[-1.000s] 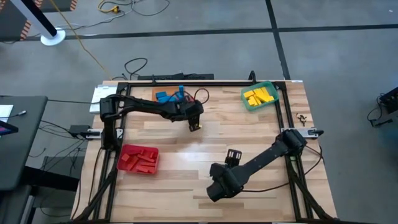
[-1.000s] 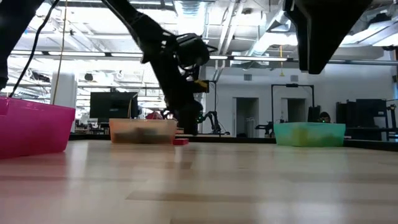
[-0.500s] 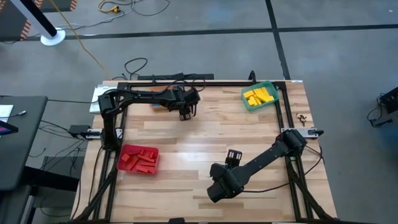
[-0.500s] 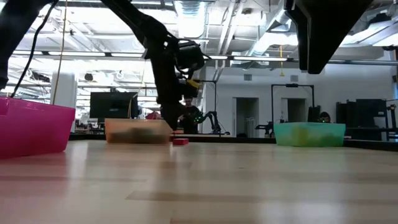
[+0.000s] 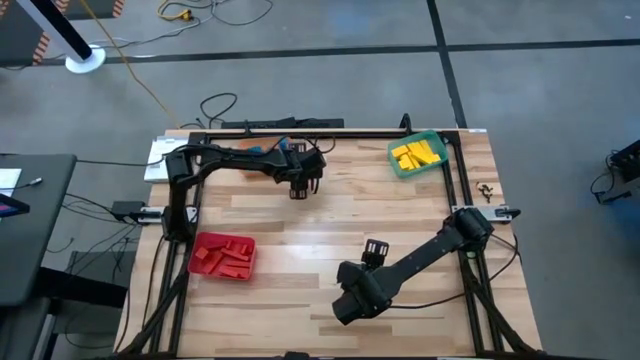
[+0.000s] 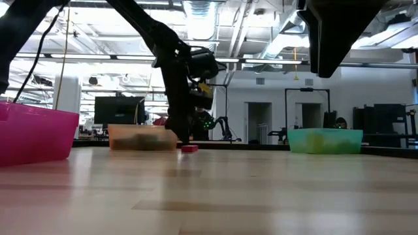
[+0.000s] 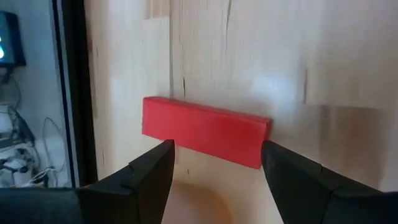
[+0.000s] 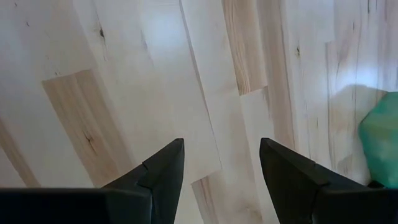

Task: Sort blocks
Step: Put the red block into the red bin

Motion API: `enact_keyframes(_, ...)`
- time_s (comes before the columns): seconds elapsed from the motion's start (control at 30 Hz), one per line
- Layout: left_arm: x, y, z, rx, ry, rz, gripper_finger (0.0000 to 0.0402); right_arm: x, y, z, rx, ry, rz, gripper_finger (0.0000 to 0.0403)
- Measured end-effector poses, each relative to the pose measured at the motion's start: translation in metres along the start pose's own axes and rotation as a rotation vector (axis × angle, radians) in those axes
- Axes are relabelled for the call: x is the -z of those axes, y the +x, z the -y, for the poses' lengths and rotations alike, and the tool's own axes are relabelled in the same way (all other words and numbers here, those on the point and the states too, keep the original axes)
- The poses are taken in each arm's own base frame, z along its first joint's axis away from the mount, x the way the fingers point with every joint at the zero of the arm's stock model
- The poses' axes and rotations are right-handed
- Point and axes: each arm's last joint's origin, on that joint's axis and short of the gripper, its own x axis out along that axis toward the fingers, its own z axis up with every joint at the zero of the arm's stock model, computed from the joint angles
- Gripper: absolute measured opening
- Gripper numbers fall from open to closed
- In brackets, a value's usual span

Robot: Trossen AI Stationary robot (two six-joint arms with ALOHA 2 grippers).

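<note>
Shifted since prev. frame: left gripper [image 5: 300,187] now a bit further toward desk's left side than half a sec ago, down low over far part of the desk [image 5: 330,225], just in front of orange bin [image 6: 140,138]. Fingers [image 7: 146,177] spread, above a red block [image 7: 205,130] lying flat on the wood; block sits below the tips, no pinch visible, block reaching under both fingertips in left wrist view. Same red block [image 6: 189,149] seen in low view on the desk surface right beside the orange bin, gripper directly above it.

Right gripper [image 5: 374,249] unmoved, parked over near-centre of the desk, arm reaching in from right edge. Fingers [image 8: 155,177] spread, nothing between them, only bare planks below.

Red bin [image 5: 222,255] near left edge w/ several red blocks [image 5: 228,258] inside. Green bin [image 5: 417,155] at far right corner w/ yellow blocks [image 5: 415,153] piled in it. Orange bin at far edge mostly hidden under left arm in high view; a few blue blocks [image 5: 287,148] peeking out there.
</note>
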Motion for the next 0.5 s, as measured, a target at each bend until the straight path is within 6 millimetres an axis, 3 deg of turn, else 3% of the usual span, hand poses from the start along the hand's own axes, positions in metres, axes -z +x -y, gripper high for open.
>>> enact_keyframes(0.3,0.002,0.023,0.008,0.026,0.008,-0.043,0.0235,0.001,-0.001,-0.001,0.0,0.007,0.002,0.0223)
enact_keyframes(0.5,0.001,0.015,0.019,0.141,0.03,-0.048,0.0235,0.002,-0.001,-0.002,0.0,-0.005,0.003,0.0223)
